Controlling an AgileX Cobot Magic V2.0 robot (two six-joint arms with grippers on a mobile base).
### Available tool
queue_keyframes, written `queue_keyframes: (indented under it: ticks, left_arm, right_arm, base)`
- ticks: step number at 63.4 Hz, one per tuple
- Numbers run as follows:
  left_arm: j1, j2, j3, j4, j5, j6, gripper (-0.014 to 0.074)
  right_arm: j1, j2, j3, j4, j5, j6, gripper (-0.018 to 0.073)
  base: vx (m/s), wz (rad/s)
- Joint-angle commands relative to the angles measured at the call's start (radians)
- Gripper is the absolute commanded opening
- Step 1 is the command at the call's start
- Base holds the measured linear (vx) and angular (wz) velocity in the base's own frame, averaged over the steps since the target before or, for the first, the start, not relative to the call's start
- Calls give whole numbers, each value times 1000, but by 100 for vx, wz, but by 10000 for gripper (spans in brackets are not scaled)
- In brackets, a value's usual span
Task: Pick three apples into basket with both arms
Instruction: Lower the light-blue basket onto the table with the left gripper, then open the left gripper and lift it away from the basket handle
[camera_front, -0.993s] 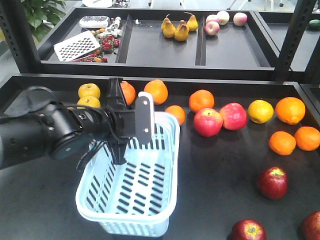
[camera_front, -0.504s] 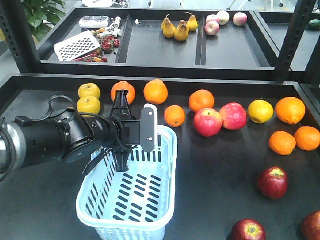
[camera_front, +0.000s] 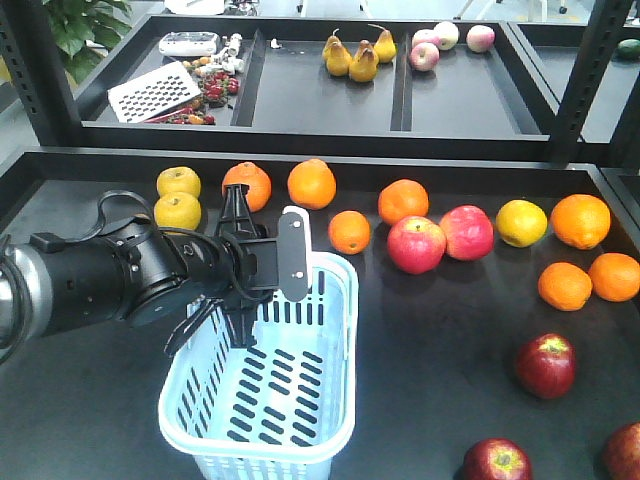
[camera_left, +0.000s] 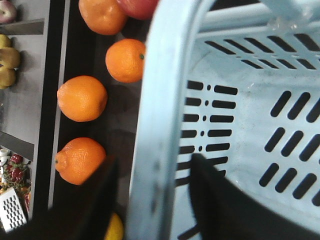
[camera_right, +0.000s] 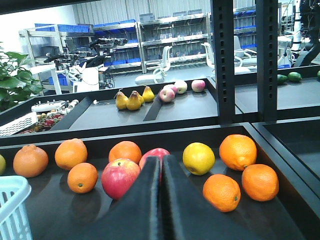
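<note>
Your left arm's black gripper (camera_left: 152, 162) stands spread astride the far edge of the pale blue-white slotted plastic basket (camera_front: 320, 350), one finger outside and one inside, with a gap showing on each side. Three dark maroon-red apples (camera_front: 545, 365) lie on the black table (camera_front: 430, 350), well apart to the basket's right. Your right gripper (camera_right: 161, 200), its fingers pressed together, faces a row of oranges (camera_right: 238, 151) and brighter red apples (camera_right: 120, 177).

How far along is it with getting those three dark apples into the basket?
Nothing is done: the basket is empty. The left pincer straddles its rim; the right pincer is shut, holding nothing. All three apples lie on the table.
</note>
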Motion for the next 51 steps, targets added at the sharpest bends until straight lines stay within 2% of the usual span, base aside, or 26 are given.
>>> queue_keyframes:
  ticks: [1,5,11,25,32,44,51]
  left_arm:
    - [0,-38,-28,-11,-32,-15,529]
    - [-2,-39,-28,-11,-32,-15,605]
    - [-3,-41,-28,-20,-28,-31,671]
    - [-3,-106,-28,-25,49,-118,668]
    - [-3,-164,-28,-100,120,-120,654]
    - [-3,-311,-28,-323,225,-130,636]
    - [0,-398,-28,-349,256,-198,625]
  right_arm:
    - [0,-13,13,-10,-76,-1,-9]
    - [0,-13,13,-10,-76,-1,-9]
    - [0,-13,13,-10,-77,-1,-9]
    - [0,-13,13,-10,-77,-1,-9]
    - [0,-13,13,-10,-77,-1,-9]
    - [0,-13,13,-10,-77,-1,-9]
    - [0,-13,13,-10,-77,-1,-9]
  base:
    - [0,0]
    - [0,0]
    - [0,0]
    - [0,0]
    - [0,0]
    - [0,0]
    - [0,0]
